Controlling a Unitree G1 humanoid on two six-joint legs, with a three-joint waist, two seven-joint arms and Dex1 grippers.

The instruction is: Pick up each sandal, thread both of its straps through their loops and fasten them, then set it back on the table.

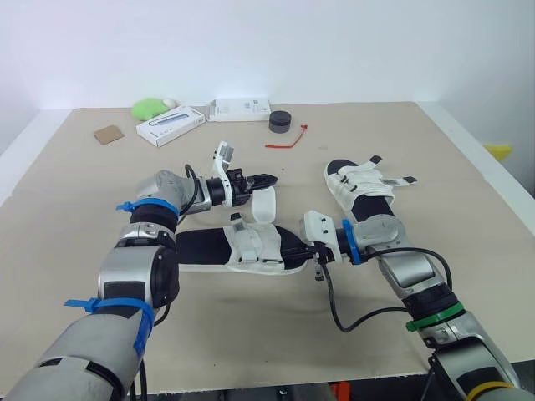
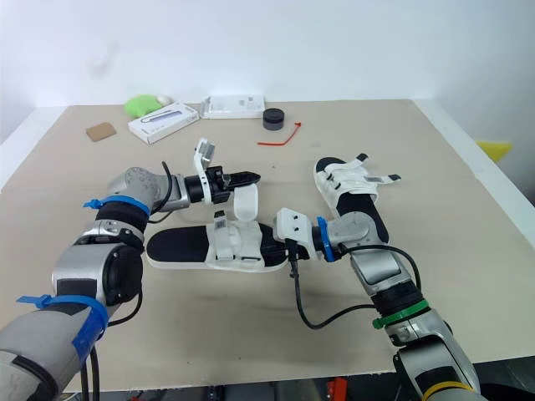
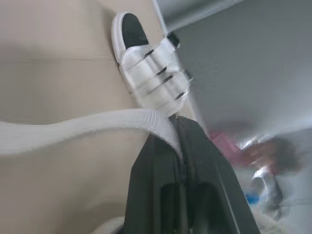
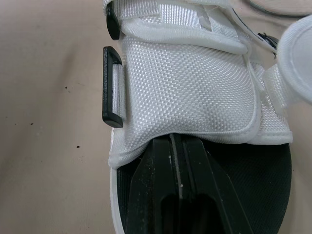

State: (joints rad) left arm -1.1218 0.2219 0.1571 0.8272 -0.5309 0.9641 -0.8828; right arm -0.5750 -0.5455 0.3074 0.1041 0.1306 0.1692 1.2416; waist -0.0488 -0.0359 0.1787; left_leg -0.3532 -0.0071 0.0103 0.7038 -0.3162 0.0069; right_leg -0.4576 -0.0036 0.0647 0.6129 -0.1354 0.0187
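while the near sandal [image 1: 242,249] lies mid-desk [image 1: 84,209], your left hand [image 1: 269,179] is pinched closed on its loose strap [image 1: 264,205], and your right hand [image 4: 178,141] is clamped on its white upper beside the black loop [image 4: 112,85]. threading looks underway; next, steer the strap end into that loop.

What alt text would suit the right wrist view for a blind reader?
Black fingers of the right gripper pinch the edge of a white woven sandal panel over the sandal's black footbed. A black rectangular plastic loop sits at the panel's side, against the beige table.
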